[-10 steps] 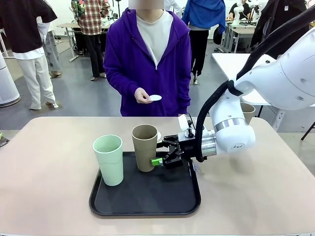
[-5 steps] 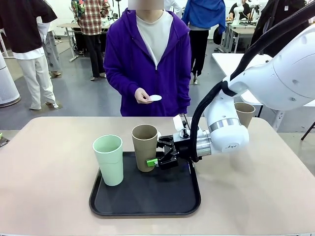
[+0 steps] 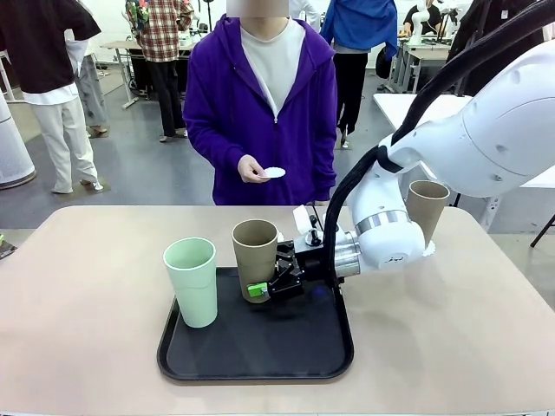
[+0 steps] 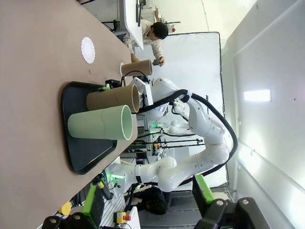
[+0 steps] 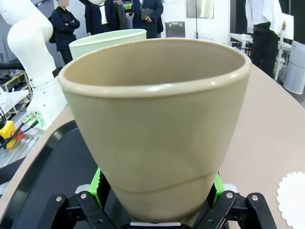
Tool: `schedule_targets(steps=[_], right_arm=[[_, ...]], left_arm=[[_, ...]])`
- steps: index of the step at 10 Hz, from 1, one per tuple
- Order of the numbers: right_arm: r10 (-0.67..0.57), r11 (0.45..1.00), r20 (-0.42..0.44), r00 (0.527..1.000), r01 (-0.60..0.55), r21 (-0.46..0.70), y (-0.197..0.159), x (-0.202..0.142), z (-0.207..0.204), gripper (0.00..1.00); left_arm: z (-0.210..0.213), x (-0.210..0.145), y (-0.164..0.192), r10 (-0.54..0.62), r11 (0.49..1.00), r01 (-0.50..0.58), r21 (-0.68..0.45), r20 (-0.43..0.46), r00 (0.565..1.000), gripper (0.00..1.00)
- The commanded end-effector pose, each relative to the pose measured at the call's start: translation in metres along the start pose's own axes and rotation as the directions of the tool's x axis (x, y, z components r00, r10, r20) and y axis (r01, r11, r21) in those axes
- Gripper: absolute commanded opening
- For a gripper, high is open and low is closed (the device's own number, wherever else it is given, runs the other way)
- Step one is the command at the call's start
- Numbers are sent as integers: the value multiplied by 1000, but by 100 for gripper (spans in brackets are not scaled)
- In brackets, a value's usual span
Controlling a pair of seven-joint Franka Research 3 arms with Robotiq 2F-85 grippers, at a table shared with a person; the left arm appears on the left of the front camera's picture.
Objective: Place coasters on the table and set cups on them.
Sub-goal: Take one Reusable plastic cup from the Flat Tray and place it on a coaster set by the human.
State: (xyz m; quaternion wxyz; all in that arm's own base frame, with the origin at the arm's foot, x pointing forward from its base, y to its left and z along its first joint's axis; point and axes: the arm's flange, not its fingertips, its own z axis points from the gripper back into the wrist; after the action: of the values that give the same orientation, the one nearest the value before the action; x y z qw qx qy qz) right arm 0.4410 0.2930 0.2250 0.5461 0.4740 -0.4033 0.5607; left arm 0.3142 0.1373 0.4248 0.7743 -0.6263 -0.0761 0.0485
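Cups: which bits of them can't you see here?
- Right wrist view: brown cup between the jaws, base hidden by them and the bottom edge.
- Front view: far jaw behind that cup, so touching is unclear.
- Front view: other brown cup, base behind the right arm.

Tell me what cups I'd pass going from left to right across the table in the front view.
Mint green cup → tan cup, both standing on the black tray → second tan cup, farther back toward the table's right side.

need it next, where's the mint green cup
Front view: the mint green cup stands at the left of the black tray, beside the tan cup there.
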Motion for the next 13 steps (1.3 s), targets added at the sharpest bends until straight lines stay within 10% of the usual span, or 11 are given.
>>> schedule_targets(steps=[1,2,3,4,6,7,13], right_arm=[[26,1000,10,1000,-26,-11,-5,-1,-12,100],[34,999,27,999,-34,-5,-5,0,-12,49],[28,1000,26,999,-28,-10,-4,1,-11,40],[32,999,30,999,-31,-16,-4,2,-9,0],[30,999,29,999,-29,-33,-2,5,-4,0],[17,999,32,999,-15,-49,4,10,-1,21],[38,996,-71,997,-43,-79,62,204,1,21]], left_arm=[[0,0,-2,-7,1000,7,-11,8,1000,100],[0,0,-2,-7,1000,7,-11,8,1000,100],[0,0,-2,-7,1000,7,-11,8,1000,100],[0,0,-2,-7,1000,7,-11,8,1000,100],[0,0,-2,-7,1000,7,-11,8,1000,100],[0,0,-2,-7,1000,7,-11,8,1000,100],[0,0,-2,-7,1000,7,-11,8,1000,100]])
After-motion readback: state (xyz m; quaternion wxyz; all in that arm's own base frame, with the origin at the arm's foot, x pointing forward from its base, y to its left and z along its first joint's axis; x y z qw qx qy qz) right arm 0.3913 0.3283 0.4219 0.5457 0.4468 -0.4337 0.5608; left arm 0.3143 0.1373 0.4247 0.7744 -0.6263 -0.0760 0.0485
